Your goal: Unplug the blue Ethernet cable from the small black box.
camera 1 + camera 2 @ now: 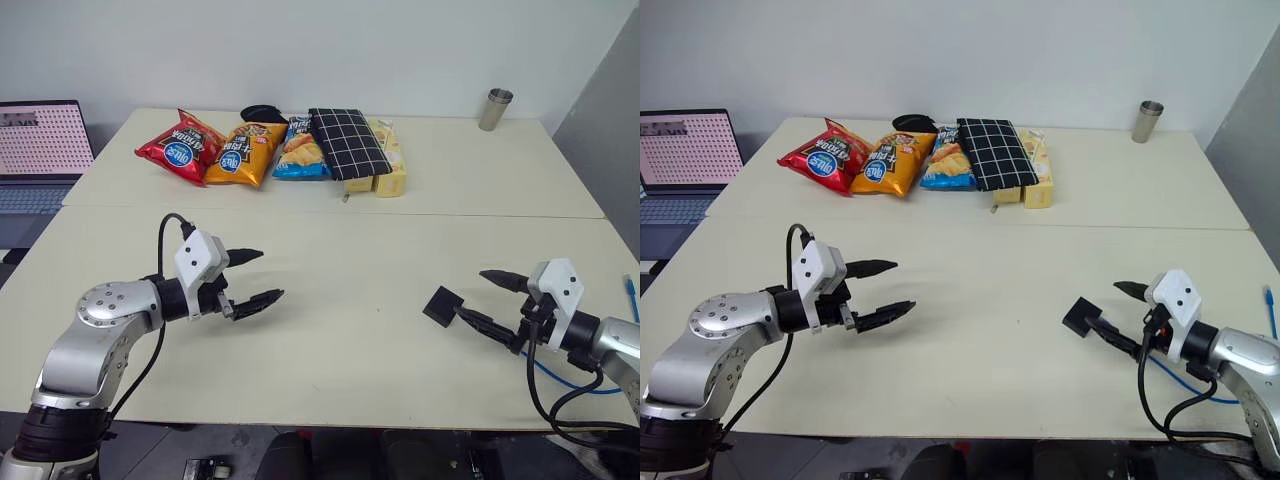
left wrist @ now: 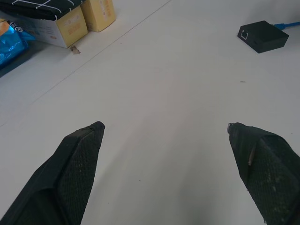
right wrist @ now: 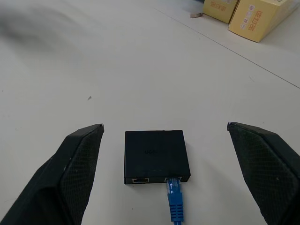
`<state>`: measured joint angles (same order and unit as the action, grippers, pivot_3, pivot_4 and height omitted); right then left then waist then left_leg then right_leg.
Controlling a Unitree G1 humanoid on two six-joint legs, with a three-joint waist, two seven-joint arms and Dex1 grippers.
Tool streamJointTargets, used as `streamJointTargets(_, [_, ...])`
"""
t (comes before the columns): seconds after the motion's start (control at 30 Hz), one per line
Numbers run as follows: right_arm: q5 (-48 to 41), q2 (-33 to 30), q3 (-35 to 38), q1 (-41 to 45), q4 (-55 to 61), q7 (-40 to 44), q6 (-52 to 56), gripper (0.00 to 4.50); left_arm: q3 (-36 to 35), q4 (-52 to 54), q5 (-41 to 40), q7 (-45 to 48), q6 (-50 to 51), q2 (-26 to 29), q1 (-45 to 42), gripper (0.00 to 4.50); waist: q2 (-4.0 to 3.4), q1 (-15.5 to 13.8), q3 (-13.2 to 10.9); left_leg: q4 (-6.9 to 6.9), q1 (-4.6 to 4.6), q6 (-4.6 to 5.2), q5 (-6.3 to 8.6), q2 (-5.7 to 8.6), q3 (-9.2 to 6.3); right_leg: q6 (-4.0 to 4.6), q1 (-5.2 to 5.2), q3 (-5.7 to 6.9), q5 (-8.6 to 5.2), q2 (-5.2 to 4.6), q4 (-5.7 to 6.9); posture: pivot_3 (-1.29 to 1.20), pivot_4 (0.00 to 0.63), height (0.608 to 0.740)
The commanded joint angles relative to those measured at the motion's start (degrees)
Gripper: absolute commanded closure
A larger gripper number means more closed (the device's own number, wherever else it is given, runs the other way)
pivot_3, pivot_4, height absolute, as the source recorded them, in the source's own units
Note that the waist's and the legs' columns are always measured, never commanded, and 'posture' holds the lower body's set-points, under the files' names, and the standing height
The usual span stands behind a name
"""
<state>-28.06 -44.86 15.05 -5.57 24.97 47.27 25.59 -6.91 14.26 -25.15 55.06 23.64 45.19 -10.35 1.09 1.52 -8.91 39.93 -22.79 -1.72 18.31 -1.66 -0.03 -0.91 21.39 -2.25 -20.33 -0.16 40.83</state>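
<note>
1. From the head views, most of the blue Ethernet cable (image 3: 175, 202) is hidden behind the right arm; only a loop of it shows at the lower right of the frame, and a short blue piece at the right edge is cut off by the frame, so I cannot tell whether it belongs to the same cord.
2. A dark rounded thing behind the snack bags, at the top centre, is half covered and I cannot make out what it is.
3. The laptop (image 1: 40, 150) at the upper left is cut off by the frame edge.
4. The small black box (image 3: 156, 155) lies flat on the table (image 1: 350, 330), in the lower right of the head views, just in front of the right pincer's fingertips.
5. It is matte, squarish and thin, with two ports on one side. The cable's blue plug sits in one port; the other port beside it is empty.
6. The right pincer (image 1: 487, 298) is spread wide, its fingertips just short of the box, touching nothing and holding nothing.
7. The left pincer (image 1: 253, 277) is in the lower left of the frame, well apart from the box, its fingers also wide apart and empty, above bare table.
8. Along the far side of the table lie a red snack bag (image 1: 178, 150), an orange one, a blue one, a black-and-white checked pouch (image 1: 346, 142) on yellow cartons, and a metal cup (image 1: 495, 109) at the upper right.
</note>
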Motion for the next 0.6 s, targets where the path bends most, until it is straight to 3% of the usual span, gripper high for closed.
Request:
streamJointTargets(0.03, [0.0,-0.3,2.2,0.2,1.2,-0.3,-1.1,0.02,-0.3,2.3,-0.9,0.9,-1.0,0.1,-0.3,0.0,0.0,0.0,0.0,0.0,0.0,0.0,0.0,0.0,0.0,0.0,0.0,0.0,0.0,0.0,0.0,0.0,0.15,0.74])
streamJointTargets(0.6, [0.2,-0.9,4.6,-4.2,4.2,-1.6,1.0,0.02,3.7,3.1,-0.5,1.8,2.1,0.3,-3.7,0.0,0.0,-0.1,0.0,0.01,-0.01,0.0,0.0,0.01,0.01,0.0,0.0,-0.01,0.0,0.0,0.0,0.0,0.15,0.74])
